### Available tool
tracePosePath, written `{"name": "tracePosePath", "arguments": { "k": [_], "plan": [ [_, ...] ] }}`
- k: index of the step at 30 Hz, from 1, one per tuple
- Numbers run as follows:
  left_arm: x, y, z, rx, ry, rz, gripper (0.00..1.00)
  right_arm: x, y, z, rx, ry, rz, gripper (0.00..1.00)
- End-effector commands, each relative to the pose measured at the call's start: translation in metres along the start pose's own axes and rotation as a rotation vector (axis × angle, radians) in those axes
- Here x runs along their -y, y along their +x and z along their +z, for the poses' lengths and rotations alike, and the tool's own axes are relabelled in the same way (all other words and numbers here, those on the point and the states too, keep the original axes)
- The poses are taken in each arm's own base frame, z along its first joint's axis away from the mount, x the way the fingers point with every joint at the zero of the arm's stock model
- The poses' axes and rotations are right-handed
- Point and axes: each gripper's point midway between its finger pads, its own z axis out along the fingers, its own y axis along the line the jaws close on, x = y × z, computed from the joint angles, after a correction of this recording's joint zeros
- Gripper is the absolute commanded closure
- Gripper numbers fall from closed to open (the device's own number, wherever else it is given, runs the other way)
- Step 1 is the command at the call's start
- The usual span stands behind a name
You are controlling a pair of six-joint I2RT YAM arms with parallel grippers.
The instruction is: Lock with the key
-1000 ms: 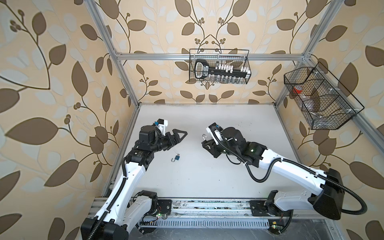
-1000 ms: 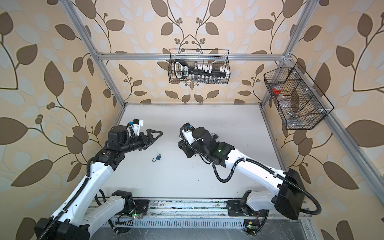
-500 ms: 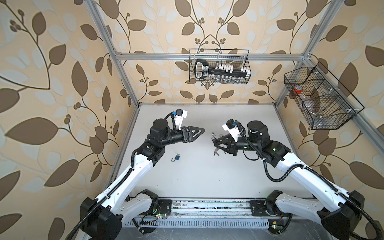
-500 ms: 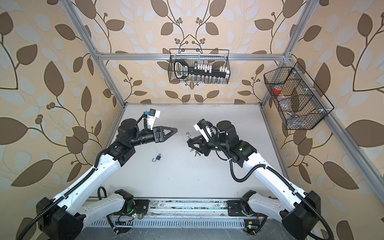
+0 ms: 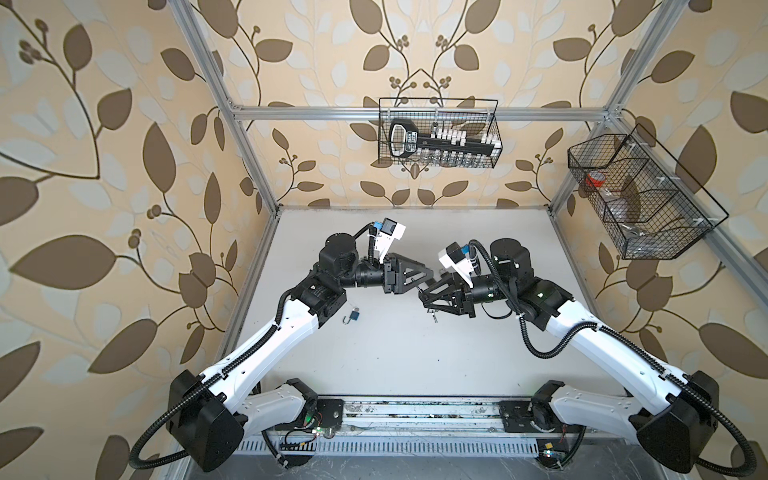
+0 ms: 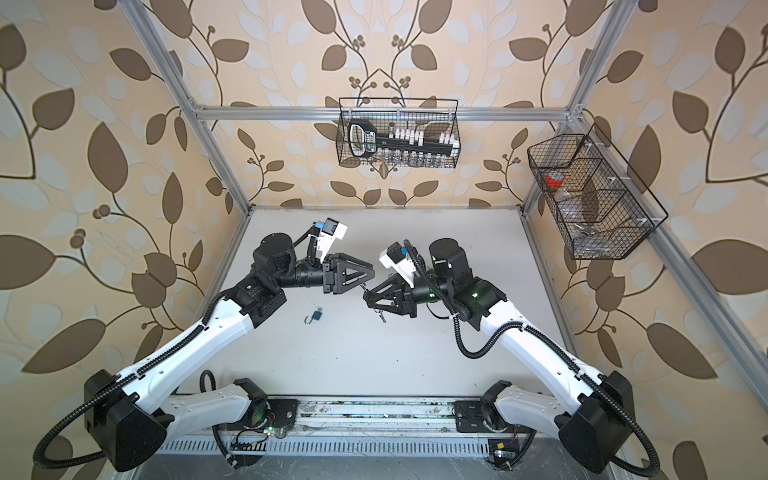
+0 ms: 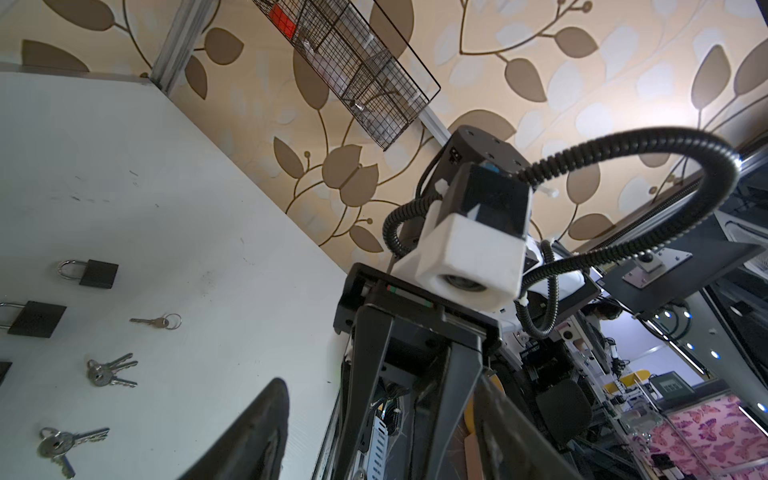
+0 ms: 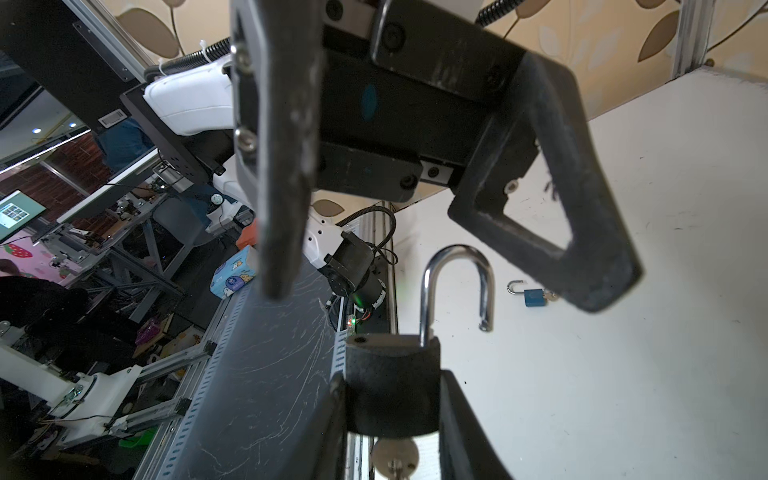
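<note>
Bright, even light falls from above in both top views. The counter (image 5: 395, 357) reads pale grey-white, with only faint, soft shadows under the arms. The centre is sharp, but the wide lens bows the frame post (image 5: 250, 158) and smears the wallpaper toward the corners.

In the left wrist view the left tool's fingers (image 7: 257, 436) are dark, close and blurred. The room beyond the counter is dim, with small blue-white lamps.

In the right wrist view the padlock (image 8: 392, 386) looks grainy and slightly soft. Its shackle (image 8: 427, 299) carries bright glare streaks, and the right tool's fingers (image 8: 461, 428) blur at the edge. The counter there is nearly washed out.
</note>
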Motion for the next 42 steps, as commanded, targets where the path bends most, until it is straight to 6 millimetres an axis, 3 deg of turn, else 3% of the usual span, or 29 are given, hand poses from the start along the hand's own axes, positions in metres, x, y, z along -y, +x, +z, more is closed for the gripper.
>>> {"name": "tracePosePath", "arguments": {
  "k": [1, 10, 22, 42],
  "plan": [
    [0.03, -0.01, -0.002, -0.005, 0.086, 0.112, 0.34, -0.017, -0.026, -0.007, 0.057, -0.028, -0.079, 1.0],
    [0.033, -0.006, -0.006, -0.009, 0.07, 0.125, 0.51, -0.007, -0.031, -0.019, 0.1, 0.089, -0.104, 1.0],
    [0.026, -0.013, -0.011, 0.04, -0.005, 0.127, 0.71, -0.004, -0.024, -0.021, 0.091, 0.106, -0.091, 1.0],
    [0.025, -0.015, -0.016, 0.059, -0.045, 0.139, 0.8, 0.002, -0.016, -0.021, 0.076, 0.135, -0.083, 1.0]
  ]
}}
